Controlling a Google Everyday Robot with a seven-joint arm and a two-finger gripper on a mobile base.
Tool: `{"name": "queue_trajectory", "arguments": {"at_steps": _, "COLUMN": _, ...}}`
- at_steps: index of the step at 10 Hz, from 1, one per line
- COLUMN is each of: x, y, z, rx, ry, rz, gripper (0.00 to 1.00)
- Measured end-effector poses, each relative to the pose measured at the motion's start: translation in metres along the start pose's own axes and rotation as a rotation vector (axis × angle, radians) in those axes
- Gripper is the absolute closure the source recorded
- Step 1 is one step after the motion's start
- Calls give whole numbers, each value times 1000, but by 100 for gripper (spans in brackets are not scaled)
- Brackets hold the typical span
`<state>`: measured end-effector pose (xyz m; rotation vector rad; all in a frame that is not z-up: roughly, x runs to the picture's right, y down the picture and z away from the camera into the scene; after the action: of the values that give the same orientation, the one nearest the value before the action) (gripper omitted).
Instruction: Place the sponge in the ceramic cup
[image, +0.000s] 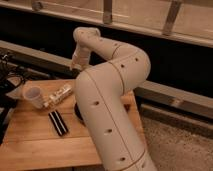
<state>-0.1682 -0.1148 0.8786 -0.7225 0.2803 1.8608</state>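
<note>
The ceramic cup (33, 95) is small, white and wide-mouthed, and stands upright at the left of the wooden table (35, 145). The sponge is hidden or out of view. My white arm (107, 100) fills the middle of the camera view, rising from the lower right and bending back down at the top. Its end, with the gripper (76, 64), hangs above the table's far edge, to the right of the cup and higher than it.
A black striped rectangular block (57, 123) lies in front of the cup. A pale oblong packet (58, 95) lies to the right of the cup. A round black dish (78, 112) shows partly behind my arm. Dark cables (9, 80) sit at the far left.
</note>
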Motion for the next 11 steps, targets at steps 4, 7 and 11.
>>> {"name": "queue_trajectory", "arguments": {"at_steps": 4, "x": -6, "y": -38, "z": 10, "rx": -39, "ry": 41, "rz": 71, "gripper": 0}}
{"name": "queue_trajectory", "arguments": {"at_steps": 7, "x": -18, "y": -75, "z": 12, "rx": -100, "ry": 54, "rz": 151, "gripper": 0}}
{"name": "queue_trajectory", "arguments": {"at_steps": 11, "x": -27, "y": -59, "z": 48, "rx": -126, "ry": 104, "rz": 115, "gripper": 0}}
